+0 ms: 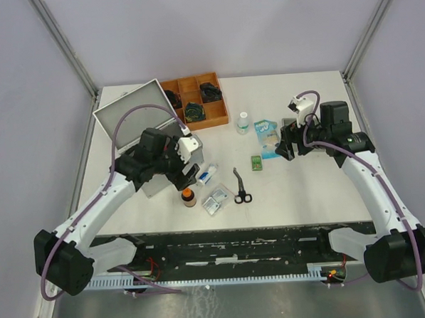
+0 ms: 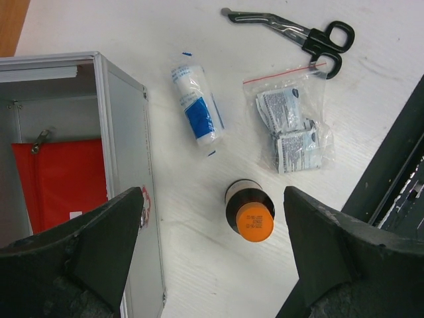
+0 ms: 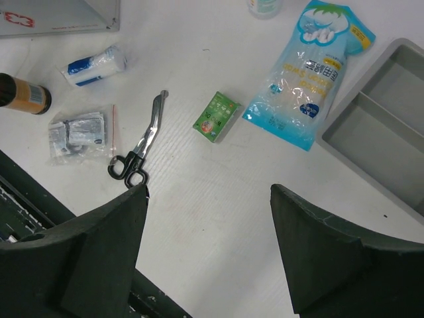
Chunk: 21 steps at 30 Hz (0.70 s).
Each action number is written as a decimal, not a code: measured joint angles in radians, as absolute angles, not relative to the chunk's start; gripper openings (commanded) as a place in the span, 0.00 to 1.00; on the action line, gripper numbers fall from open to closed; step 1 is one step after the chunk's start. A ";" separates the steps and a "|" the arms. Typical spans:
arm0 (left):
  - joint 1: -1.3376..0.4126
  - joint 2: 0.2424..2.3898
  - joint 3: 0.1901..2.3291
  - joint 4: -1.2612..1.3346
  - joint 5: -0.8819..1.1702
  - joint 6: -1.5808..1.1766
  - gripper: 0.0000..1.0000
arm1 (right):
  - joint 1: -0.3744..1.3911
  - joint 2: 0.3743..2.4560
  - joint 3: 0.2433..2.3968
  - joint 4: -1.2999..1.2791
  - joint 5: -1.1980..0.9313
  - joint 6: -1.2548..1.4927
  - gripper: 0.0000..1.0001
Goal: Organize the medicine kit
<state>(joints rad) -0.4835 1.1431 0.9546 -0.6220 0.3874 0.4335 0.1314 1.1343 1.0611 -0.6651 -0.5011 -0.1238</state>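
Observation:
The medicine kit (image 1: 134,117) is a silver-grey case with its lid raised at the left of the table. In the left wrist view its wall (image 2: 126,165) frames a red pouch (image 2: 63,179) inside. My left gripper (image 2: 212,199) hangs open beside the case, above a brown bottle with an orange cap (image 2: 250,213), holding nothing. Loose near it lie a bandage roll (image 2: 196,105), a bag of wipes (image 2: 291,129) and scissors (image 2: 298,33). My right gripper (image 3: 209,192) is open over bare table, near a green box (image 3: 216,116) and a blue pouch (image 3: 311,73).
A brown wooden compartment tray (image 1: 195,101) stands at the back beside the case lid. A small clear bottle (image 1: 243,123) stands left of the blue pouch. A shallow grey tray (image 3: 377,126) lies right of the pouch. The black rail (image 1: 238,243) runs along the near edge.

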 measured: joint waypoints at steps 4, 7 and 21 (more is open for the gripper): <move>-0.512 1.143 0.944 -0.627 0.361 0.451 0.90 | 0.136 1.140 1.061 -0.667 -0.459 -0.136 0.83; -0.529 1.143 0.937 -0.628 0.348 0.466 0.89 | 0.136 1.159 1.062 -0.678 -0.421 -0.150 0.82; -0.614 1.291 0.932 -0.529 0.291 0.477 0.82 | 0.138 1.201 1.077 -0.767 -0.295 -0.181 0.84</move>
